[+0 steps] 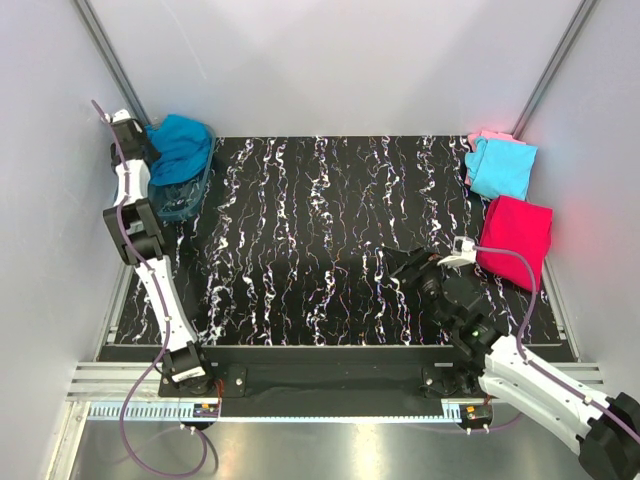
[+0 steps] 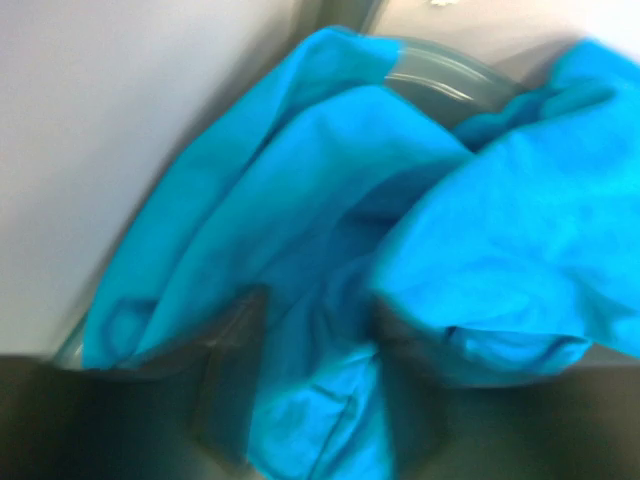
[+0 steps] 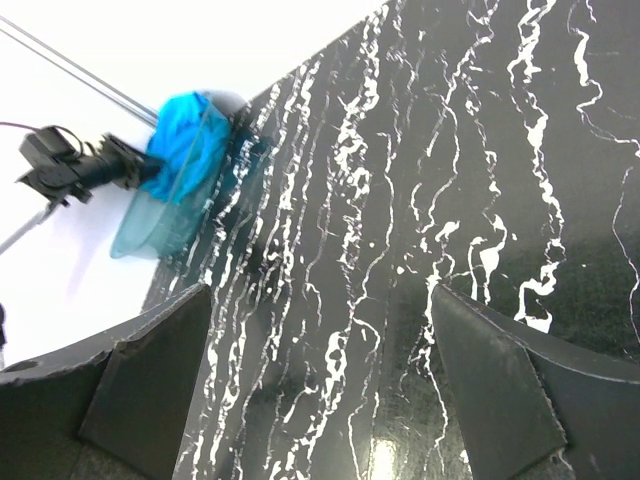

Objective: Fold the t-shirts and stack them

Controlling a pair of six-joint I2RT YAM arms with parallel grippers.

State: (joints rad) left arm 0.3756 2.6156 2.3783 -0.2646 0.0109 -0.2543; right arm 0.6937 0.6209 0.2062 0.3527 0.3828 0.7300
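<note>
Four t-shirts: one teal-blue shirt (image 1: pixel 180 145) heaped in the tub (image 1: pixel 185 205) at the tabletop's (image 1: pixel 320 230) far-left corner. At far right, one light cyan shirt (image 1: pixel 503 168) lies on one pale pink shirt (image 1: pixel 487 136), with one magenta-red shirt (image 1: pixel 515 240) beside them. The left pincer (image 2: pixel 318 305) straddles teal-blue cloth, nearly shut on it. The right pincer (image 3: pixel 320 290) is released over bare tabletop.

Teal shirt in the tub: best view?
Left wrist: the teal shirt fills the frame, folds visible, slightly blurred. Top external shows it small, heaped in the tub far left. Right wrist shows a distant blue lump.

Bright, even lighting; the left wrist view blurs the teal-blue t-shirt (image 2: pixel 330 250).
</note>
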